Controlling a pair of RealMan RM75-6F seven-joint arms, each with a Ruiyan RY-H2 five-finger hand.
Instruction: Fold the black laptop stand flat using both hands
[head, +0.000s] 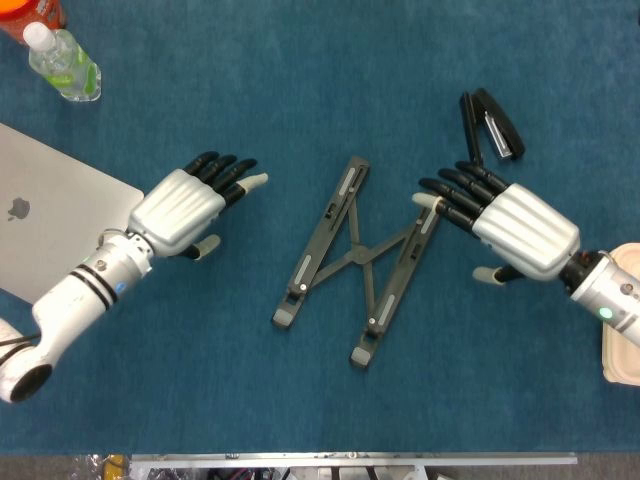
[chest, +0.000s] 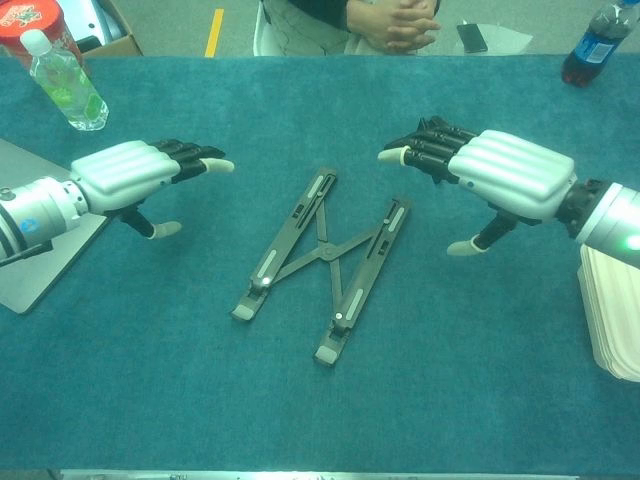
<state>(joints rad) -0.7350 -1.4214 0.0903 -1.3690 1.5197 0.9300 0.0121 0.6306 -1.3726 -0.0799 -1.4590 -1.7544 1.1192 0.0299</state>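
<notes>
The black laptop stand (head: 355, 262) (chest: 318, 256) lies flat on the blue cloth, its two rails spread apart and joined by crossed struts. My left hand (head: 190, 203) (chest: 135, 173) hovers to the left of it, palm down, fingers extended, holding nothing. My right hand (head: 505, 221) (chest: 490, 174) hovers to the right, palm down with fingers extended; in the head view its fingertips (head: 432, 201) lie over the far end of the right rail. Whether they touch it is unclear.
A silver laptop (head: 45, 215) lies at the left edge, under my left forearm. A black stapler (head: 490, 128) sits behind my right hand. A green bottle (head: 62, 62) stands far left, white trays (chest: 612, 305) at the right edge, a cola bottle (chest: 590, 45) far right.
</notes>
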